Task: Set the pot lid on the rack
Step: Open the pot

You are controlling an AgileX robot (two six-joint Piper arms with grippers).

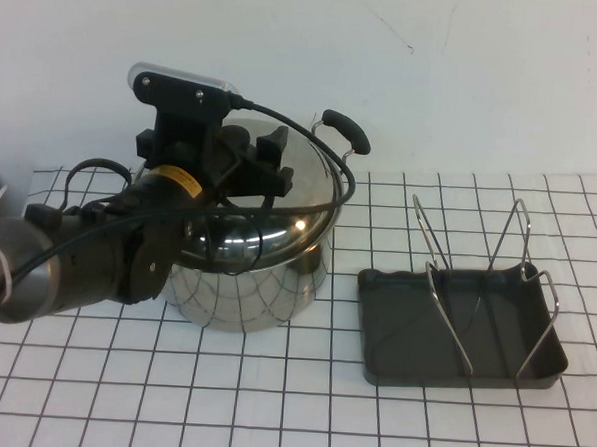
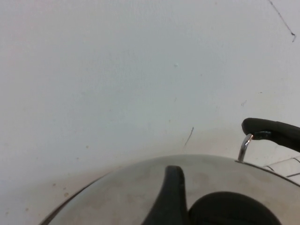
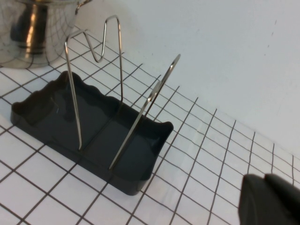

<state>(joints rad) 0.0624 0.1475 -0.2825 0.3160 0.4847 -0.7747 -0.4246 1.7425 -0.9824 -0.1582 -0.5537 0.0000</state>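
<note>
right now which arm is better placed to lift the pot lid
Left. The left tool is already over the pot lid at its knob, with the lid flat on the pot. The right tool sits beyond the rack, off the high view.

High cam looks down from robot's side; left wrist cam hugs pot lid [image 2: 154,187]; right wrist cam nears rack [image 3: 93,126], shared w/ high view.

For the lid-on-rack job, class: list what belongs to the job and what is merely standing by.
Job: pot lid, flat on the pot; empty rack beside it; left tool at the lid.

Standing by: steel pot; right tool, near the rack.
</note>
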